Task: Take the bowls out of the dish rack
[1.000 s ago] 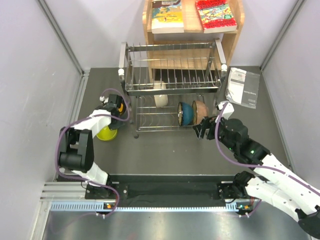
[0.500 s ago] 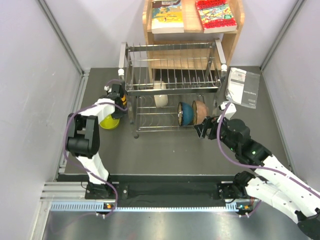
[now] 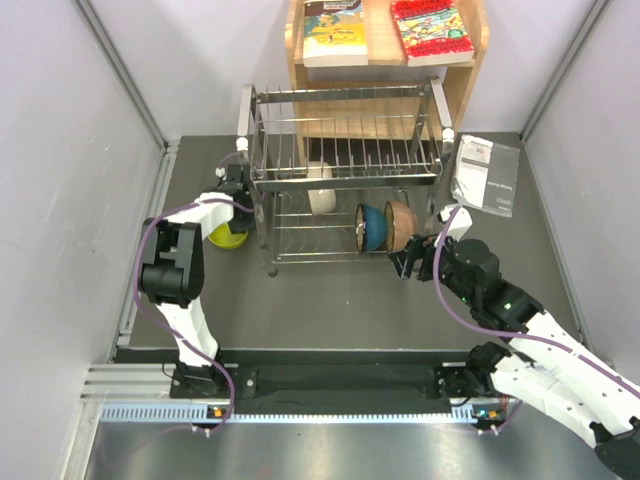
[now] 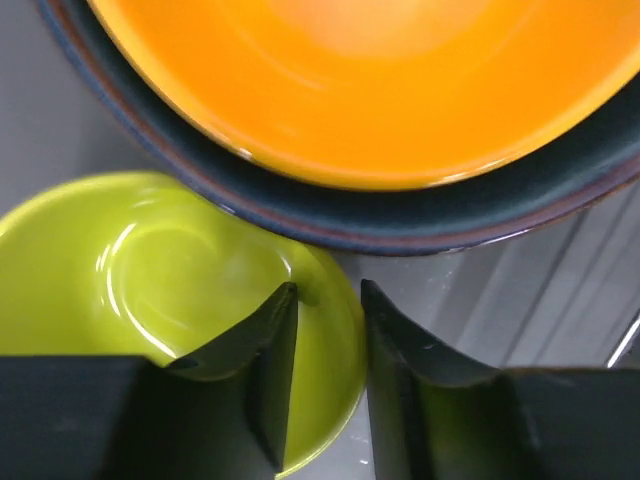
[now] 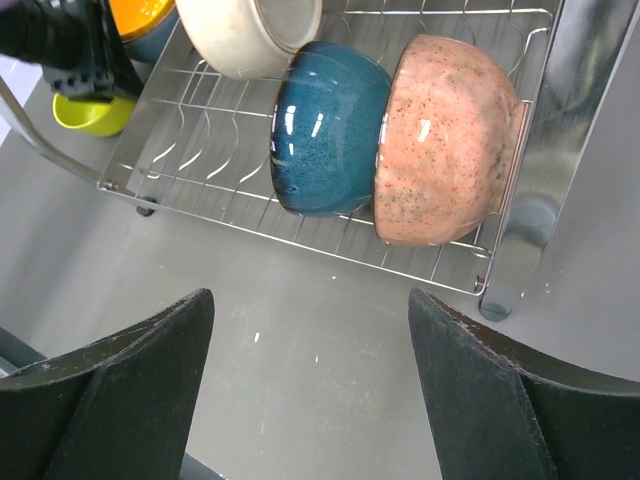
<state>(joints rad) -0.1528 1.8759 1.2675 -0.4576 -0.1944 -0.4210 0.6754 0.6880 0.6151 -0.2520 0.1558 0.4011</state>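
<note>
The dish rack [image 3: 345,178] stands at the back middle. On its lower tier a cream-white bowl [image 3: 321,190], a teal-blue bowl [image 3: 373,227] and a pinkish-tan bowl [image 3: 401,223] stand on edge; they also show in the right wrist view [image 5: 250,35], [image 5: 330,130], [image 5: 445,140]. My right gripper [image 3: 410,262] [image 5: 310,380] is open and empty over the table in front of them. My left gripper [image 3: 237,195] [image 4: 328,300] is opening at the rim of the lime-yellow bowl [image 3: 226,236] [image 4: 150,260], by the rack's left end. An orange bowl [image 4: 360,80] inside a dark blue bowl lies just beyond it.
A wooden shelf [image 3: 470,70] with books stands behind the rack. A grey booklet [image 3: 487,173] lies at the back right. Grey walls close the table on the left and right. The rack's lower wire edge [image 5: 300,240] is just ahead of my right fingers.
My left gripper has moved back and right toward the rack's left end, carrying the lime-yellow bowl with it. My right gripper has hardly moved.
</note>
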